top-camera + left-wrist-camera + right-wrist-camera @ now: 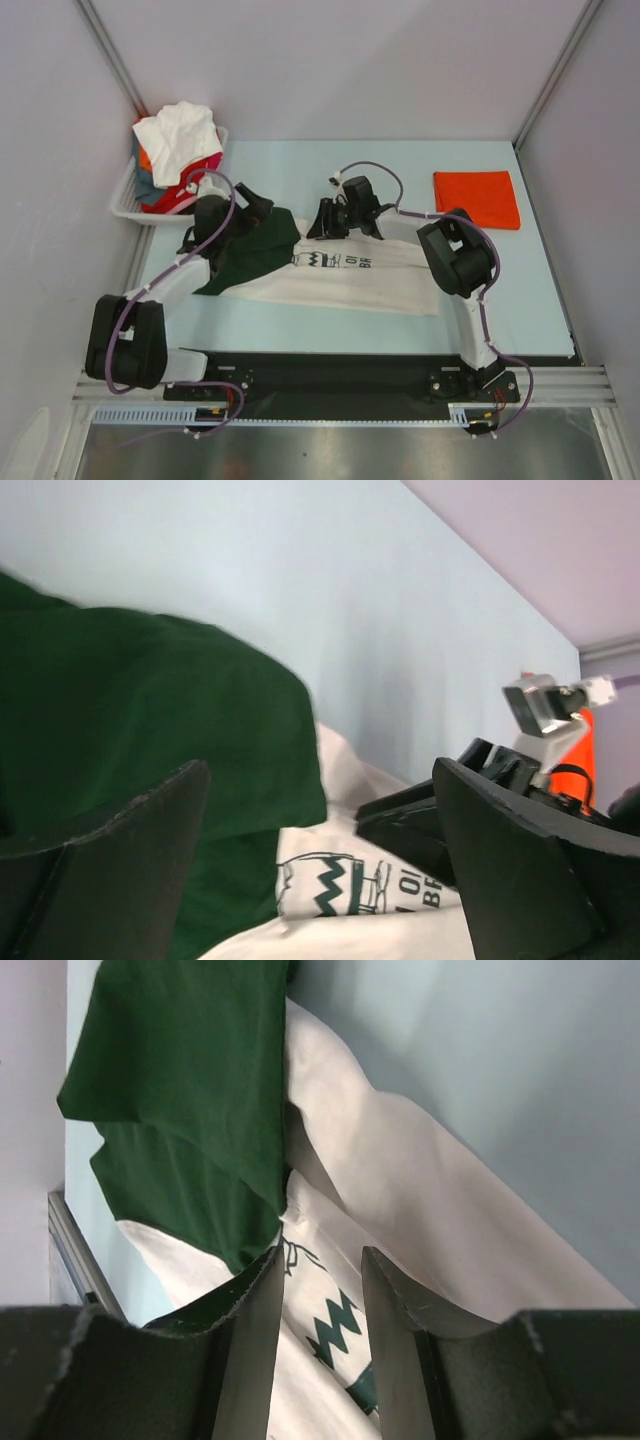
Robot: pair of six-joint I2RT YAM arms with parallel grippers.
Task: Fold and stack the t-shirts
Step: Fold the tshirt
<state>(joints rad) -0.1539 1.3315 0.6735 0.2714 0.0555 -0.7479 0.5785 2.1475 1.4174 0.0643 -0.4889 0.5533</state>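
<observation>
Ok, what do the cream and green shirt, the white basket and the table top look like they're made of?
The shirt looks like soft cloth, probably cotton, matte: it folds and creases. The basket looks like white moulded plastic, with rigid slotted walls. The table top is a smooth pale blue matte sheet, plastic or laminate, hard to tell.
</observation>
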